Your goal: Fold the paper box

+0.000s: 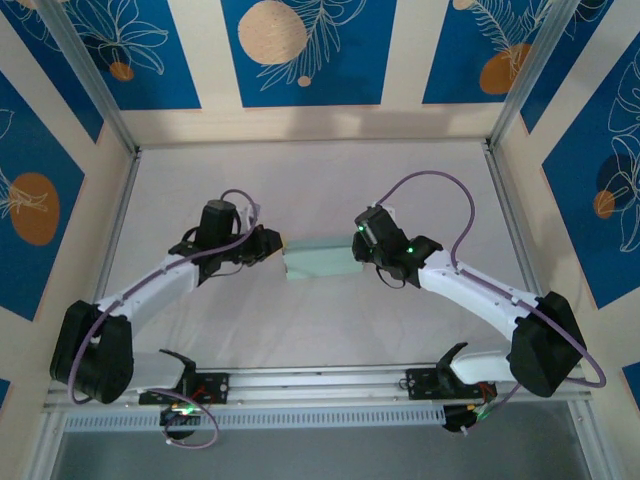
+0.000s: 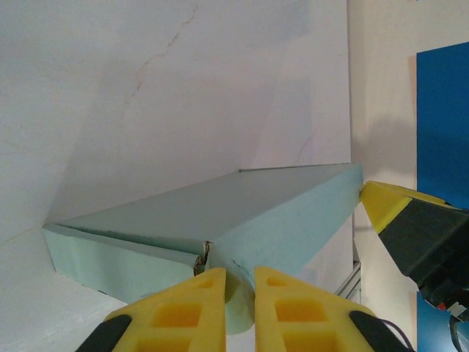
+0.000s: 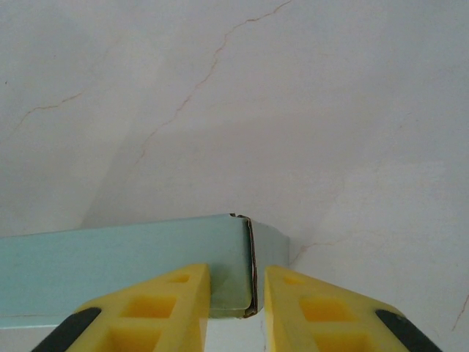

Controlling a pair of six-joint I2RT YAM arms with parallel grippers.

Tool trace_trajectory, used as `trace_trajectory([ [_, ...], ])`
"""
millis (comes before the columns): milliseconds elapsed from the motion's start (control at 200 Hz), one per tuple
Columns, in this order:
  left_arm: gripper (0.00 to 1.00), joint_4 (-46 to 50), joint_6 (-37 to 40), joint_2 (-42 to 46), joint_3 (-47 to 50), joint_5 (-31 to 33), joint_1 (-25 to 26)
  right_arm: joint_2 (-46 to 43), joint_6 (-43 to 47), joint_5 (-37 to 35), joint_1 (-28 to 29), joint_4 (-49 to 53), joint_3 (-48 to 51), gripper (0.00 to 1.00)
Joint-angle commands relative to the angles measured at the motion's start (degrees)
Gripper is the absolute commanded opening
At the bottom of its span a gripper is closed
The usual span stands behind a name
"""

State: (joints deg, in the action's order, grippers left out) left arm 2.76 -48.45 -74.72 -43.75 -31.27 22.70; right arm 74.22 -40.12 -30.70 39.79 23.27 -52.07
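The paper box point(image 1: 320, 262), a pale grey-green flat rectangular box, is held up above the middle of the table between both arms. My left gripper point(image 1: 274, 246) is at its left end. In the left wrist view the yellow fingers point(image 2: 198, 308) pinch a rounded tab at the box's point(image 2: 242, 209) near corner, so the left gripper point(image 2: 240, 286) is shut on it. My right gripper point(image 1: 362, 250) is at the right end. In the right wrist view the right gripper point(image 3: 236, 297) is shut on the box's point(image 3: 110, 264) end flap, whose edge seam stands slightly apart. A right fingertip point(image 2: 388, 202) touches the box's right end.
The white tabletop point(image 1: 320, 190) runs out behind and in front of the box. Metal frame posts point(image 1: 500, 140) and patterned blue walls point(image 1: 300, 50) bound it at the back and sides. The arms' base rail point(image 1: 320, 385) lies along the near edge.
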Motion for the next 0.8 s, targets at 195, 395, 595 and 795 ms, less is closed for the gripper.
trace_trajectory([
  [195, 0.18, 8.4, 5.4, -0.5, 1.9, 3.6, 3.1, 1.2, -0.7, -0.3, 0.6, 4.1, 1.1, 0.27],
  [395, 0.25, 15.9, 12.0, 2.8, -0.9, 9.8, 3.7, 0.8, 0.0, -1.1, 0.7, 4.8, 1.0, 0.28],
  [595, 0.5, 17.9, 14.1, 7.5, -3.0, 13.5, 0.3, -0.4, 1.6, -1.3, 0.3, 6.2, -0.6, 0.33],
  [795, 0.53, 11.1, 10.8, 5.4, -0.9, 7.4, -0.7, -0.7, 4.2, 1.8, -1.8, 6.7, -2.6, 0.42],
])
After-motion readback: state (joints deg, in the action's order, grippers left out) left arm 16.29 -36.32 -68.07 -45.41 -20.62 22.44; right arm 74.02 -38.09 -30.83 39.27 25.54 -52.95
